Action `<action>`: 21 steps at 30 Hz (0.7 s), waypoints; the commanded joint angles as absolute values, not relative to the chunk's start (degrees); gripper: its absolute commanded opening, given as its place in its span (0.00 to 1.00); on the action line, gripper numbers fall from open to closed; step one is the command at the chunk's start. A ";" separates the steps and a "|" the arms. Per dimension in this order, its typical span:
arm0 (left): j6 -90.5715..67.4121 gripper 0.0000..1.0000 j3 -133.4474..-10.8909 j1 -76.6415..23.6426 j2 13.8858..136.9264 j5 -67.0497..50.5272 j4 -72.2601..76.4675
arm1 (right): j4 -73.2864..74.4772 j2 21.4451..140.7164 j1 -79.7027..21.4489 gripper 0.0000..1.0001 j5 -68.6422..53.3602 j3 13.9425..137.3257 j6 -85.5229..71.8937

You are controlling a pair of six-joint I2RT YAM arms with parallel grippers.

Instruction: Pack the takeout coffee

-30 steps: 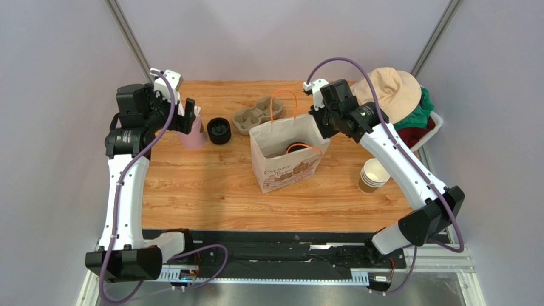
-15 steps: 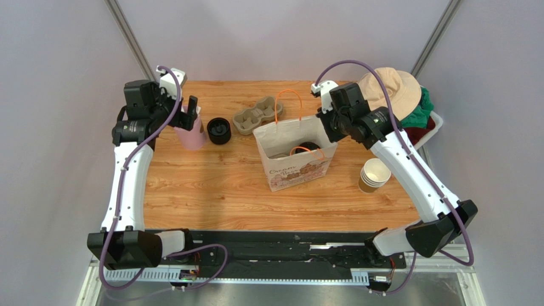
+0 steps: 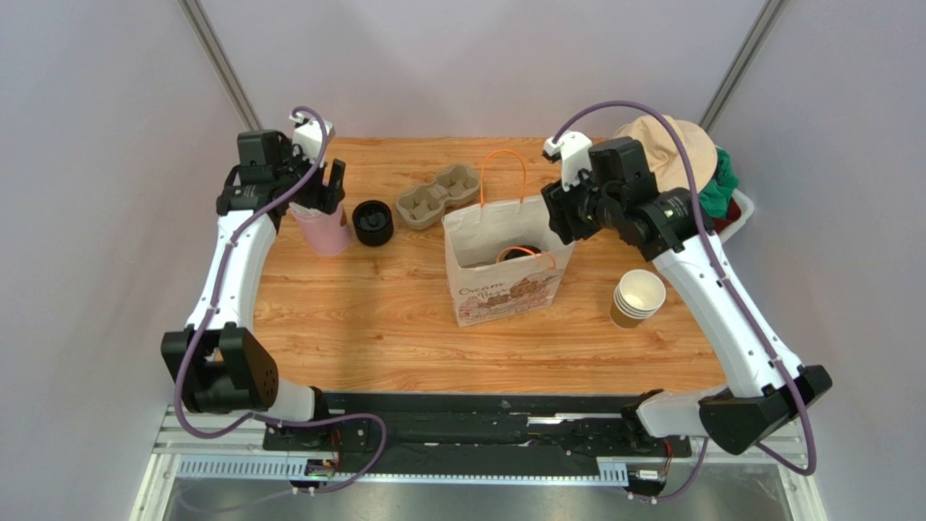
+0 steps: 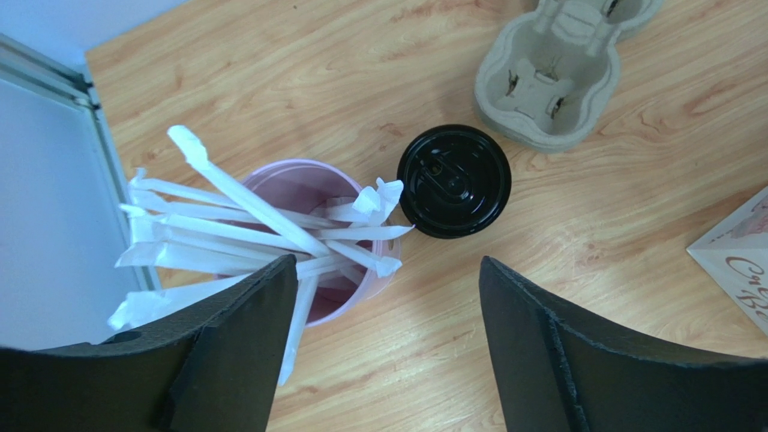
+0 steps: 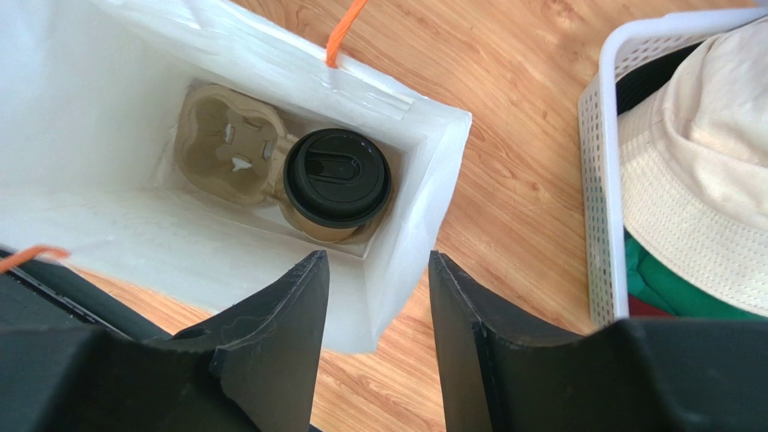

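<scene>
The takeout coffee (image 5: 337,177), a brown cup with a black lid, stands in a pulp carrier (image 5: 225,144) at the bottom of the white paper bag (image 5: 108,99). In the top view the bag (image 3: 502,284) stands at mid-table with orange handles. My right gripper (image 5: 374,270) is open and empty, above the bag's right wall, which shows between the fingers. In the top view the right gripper (image 3: 560,217) is at the bag's far right corner. My left gripper (image 4: 388,270) is open and empty, above a pink cup of wrapped straws (image 4: 315,193).
A pile of black lids (image 4: 453,180) and a second pulp carrier (image 4: 559,67) lie right of the pink cup (image 3: 324,230). A stack of lidless cups (image 3: 636,299) stands right of the bag. A white basket (image 5: 595,180) with a beige hat (image 5: 703,171) sits at the far right.
The left gripper has moved down and the right one up. The bag has shifted slightly to the right. The left gripper now hangs over the straw cup.
</scene>
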State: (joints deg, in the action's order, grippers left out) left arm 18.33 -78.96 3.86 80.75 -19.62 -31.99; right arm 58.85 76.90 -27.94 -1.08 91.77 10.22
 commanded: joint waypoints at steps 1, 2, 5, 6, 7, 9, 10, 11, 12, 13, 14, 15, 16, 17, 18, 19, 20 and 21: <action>21.61 0.78 -80.34 4.13 82.18 -21.88 -29.18 | 55.11 71.81 -25.85 0.49 -6.06 92.55 13.01; 22.32 0.77 -78.68 4.13 81.83 -22.23 -28.74 | 54.93 71.28 -25.23 0.50 -6.76 92.37 13.44; 25.39 0.76 -75.07 4.13 79.98 -22.24 -26.81 | 55.11 69.61 -23.12 0.50 -9.40 91.58 14.67; 26.10 0.75 -74.54 4.22 79.72 -22.15 -26.55 | 55.11 68.91 -22.16 0.51 -10.01 91.32 15.03; 27.58 0.75 -74.10 4.22 79.89 -21.97 -26.37 | 55.02 68.73 -21.71 0.51 -11.24 90.88 15.20; 28.73 0.70 -73.48 4.22 80.50 -21.89 -26.63 | 55.02 68.21 -20.49 0.51 -12.12 90.62 15.29; 29.61 0.68 -73.30 4.22 80.68 -21.97 -26.54 | 55.11 68.12 -20.04 0.51 -13.35 90.44 15.21; 30.14 0.65 -73.13 4.22 81.03 -22.41 -26.63 | 55.11 67.94 -19.69 0.51 -13.88 90.44 15.12; 30.76 0.58 -72.95 4.22 81.38 -22.41 -26.63 | 55.19 67.85 -19.08 0.51 -14.23 90.44 15.12; 30.94 0.57 -72.78 4.22 81.65 -22.41 -26.63 | 55.28 67.68 -18.72 0.51 -14.85 90.53 15.03; 31.20 0.56 -72.51 4.22 81.82 -22.59 -26.54 | 55.37 67.59 -18.37 0.51 -15.11 90.44 14.94; 31.46 0.56 -72.16 4.31 82.00 -22.41 -25.59 | 55.37 67.59 -17.59 0.51 -15.81 90.35 14.77; 31.64 0.57 -71.64 4.22 82.09 -22.06 -25.23 | 55.37 67.41 -17.40 0.51 -16.17 90.18 14.59; 31.73 0.56 -71.37 4.22 82.44 -21.89 -24.44 | 55.46 67.41 -16.88 0.52 -16.43 90.09 14.59; 31.82 0.57 -71.28 4.31 82.70 -21.62 -24.26 | 55.37 67.33 -16.70 0.52 -17.04 90.00 14.42; 32.08 0.56 -71.19 4.22 82.97 -21.62 -24.17 | 55.37 67.24 -16.53 0.52 -17.22 89.83 14.41; 32.17 0.56 -71.19 4.31 83.49 -21.80 -24.26 | 55.46 67.24 -16.18 0.52 -17.31 89.65 14.33; 32.25 0.56 -71.19 4.31 83.67 -21.88 -24.34 | 55.46 67.24 -16.17 0.52 -17.49 89.65 14.15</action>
State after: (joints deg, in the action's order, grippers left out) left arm 29.95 -71.50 3.90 82.35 -20.69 -27.09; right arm 57.10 68.42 -16.93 -15.00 89.91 13.98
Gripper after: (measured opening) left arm 0.564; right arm 0.515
